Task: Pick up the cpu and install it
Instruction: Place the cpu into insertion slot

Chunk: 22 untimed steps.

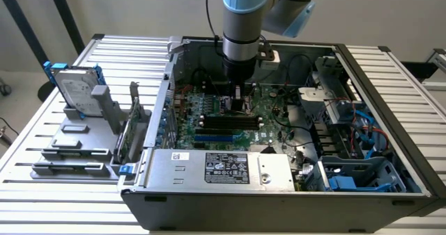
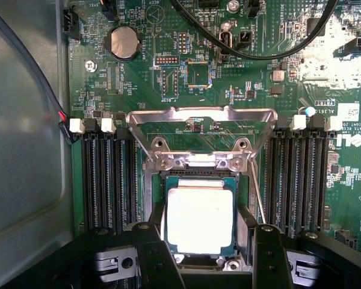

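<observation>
Claw: the claw (image 1: 241, 103) hangs from the arm (image 1: 245, 26) inside the open computer case (image 1: 279, 206), low over the middle of the green circuit board (image 2: 138, 90).
Claw state: its two black fingers (image 2: 151, 256) stand apart and hold the cpu between them.
Cpu: the cpu (image 2: 200, 220) lies flat in its socket near the middle of the circuit board, silver top facing up and a thin dark-green rim showing round it.
Cpu to claw: it sits between the two fingers, directly under the claw. One finger is right against the chip's edge, and the other is right against the opposite edge.
Socket frame: the hinged metal frame (image 2: 201, 115) is swung open and stands raised on its hinge above the board beyond the cpu's edge that is farthest from the fingers.
Memory slots: rows of long black slots (image 2: 105, 180) run along both sides of the socket.
Coin battery: a round silver cell (image 2: 124, 42) sits farther out on the board, towards the case wall.
Worktop: the case stands on a slatted metal worktop (image 1: 411, 104).
Hard drive: a blue-framed drive (image 1: 73, 89) stands upright in a grey holder by the worktop's edge on the exterior view's left, well apart from the claw.
</observation>
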Available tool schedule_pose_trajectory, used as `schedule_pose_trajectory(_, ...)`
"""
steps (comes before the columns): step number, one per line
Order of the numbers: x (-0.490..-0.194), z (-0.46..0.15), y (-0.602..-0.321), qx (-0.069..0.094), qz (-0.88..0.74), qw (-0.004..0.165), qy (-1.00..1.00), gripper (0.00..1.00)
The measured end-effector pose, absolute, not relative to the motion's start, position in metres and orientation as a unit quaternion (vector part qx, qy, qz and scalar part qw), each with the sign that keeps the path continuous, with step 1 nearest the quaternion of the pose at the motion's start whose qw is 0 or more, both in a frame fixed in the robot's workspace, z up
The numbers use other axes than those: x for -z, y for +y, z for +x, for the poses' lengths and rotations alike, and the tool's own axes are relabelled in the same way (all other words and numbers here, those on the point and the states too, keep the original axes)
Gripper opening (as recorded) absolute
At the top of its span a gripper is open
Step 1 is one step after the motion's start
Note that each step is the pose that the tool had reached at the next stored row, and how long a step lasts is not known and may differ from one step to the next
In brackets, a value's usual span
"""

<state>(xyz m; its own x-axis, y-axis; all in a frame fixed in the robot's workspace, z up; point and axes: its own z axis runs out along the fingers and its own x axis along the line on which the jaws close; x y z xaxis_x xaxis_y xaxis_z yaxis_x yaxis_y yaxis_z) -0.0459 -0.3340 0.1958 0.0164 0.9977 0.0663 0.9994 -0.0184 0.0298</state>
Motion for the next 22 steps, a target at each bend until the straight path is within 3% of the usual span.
schedule_pose_trajectory(2, -0.1958, -0.0459, -0.334, 0.034, -0.713, 0.013, -0.7, 0.56)
schedule_pose_trajectory(3, -0.1961, -0.046, -0.3341, 0.033, -0.713, 0.012, -0.701, 0.62)
schedule_pose_trajectory(22, -0.1988, -0.0471, -0.334, 0.03, -0.711, 0.009, -0.702, 0.62)
